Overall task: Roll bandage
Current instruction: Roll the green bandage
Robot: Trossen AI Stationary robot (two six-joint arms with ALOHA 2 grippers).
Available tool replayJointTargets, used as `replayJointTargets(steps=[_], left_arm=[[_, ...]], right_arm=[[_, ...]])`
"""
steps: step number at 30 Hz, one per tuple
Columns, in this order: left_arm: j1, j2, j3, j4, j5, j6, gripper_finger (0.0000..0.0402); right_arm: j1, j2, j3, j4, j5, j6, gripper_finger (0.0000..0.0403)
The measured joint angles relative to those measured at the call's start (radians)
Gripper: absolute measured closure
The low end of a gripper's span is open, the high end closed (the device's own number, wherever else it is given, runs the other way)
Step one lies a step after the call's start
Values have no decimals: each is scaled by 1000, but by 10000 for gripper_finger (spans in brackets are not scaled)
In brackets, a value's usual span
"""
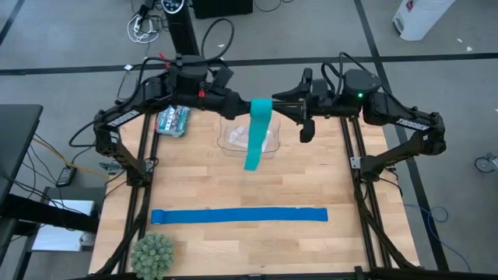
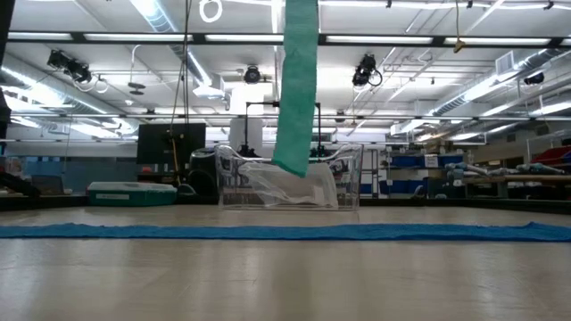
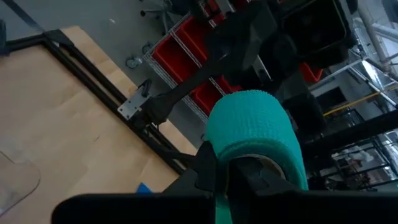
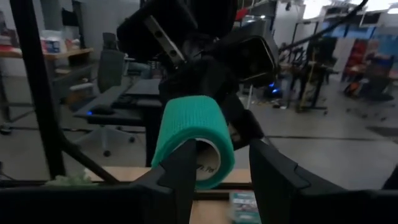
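No writing is legible; left hand point(image 1: 247, 104) grips bandage point(image 1: 257, 132), right hand point(image 1: 274, 104) loosened.

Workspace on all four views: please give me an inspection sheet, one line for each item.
Surface: wooden table, bare in the middle.
Job's things: teal bandage, partly rolled, held up between both arms; its free end hangs down above the clear plastic container.
Clutter: blue strip lying flat; green spiky ball at the near left corner; teal packet at the far left.
Grippers: left gripper shut on the roll's core; right gripper part open at the roll's end, one finger in front of the core, the other out past the roll's edge.
Cables: loose cables on the floor beyond the table.
Surroundings: red bins, office chair, no person seen.
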Motion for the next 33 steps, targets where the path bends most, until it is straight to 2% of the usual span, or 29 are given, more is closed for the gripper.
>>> replayJointTargets(steps=[8,17,21,24,28,33], left_arm=[[0,9,0,34,40,-47,382],[0,10,0,36,87,-134,382],[0,10,0,35,89,-157,382],[0,10,0,30,89,-161,375],[-2,10,0,27,90,-158,351],[-1,10,0,40,102,-38,296]], right_arm=[[18,15,1,20,16,-85,264],[63,43,1,64,67,-278,266],[72,50,1,76,68,-311,274],[75,52,1,70,66,-272,301],[74,51,1,58,24,-220,381],[75,50,1,46,-30,-139,397]])
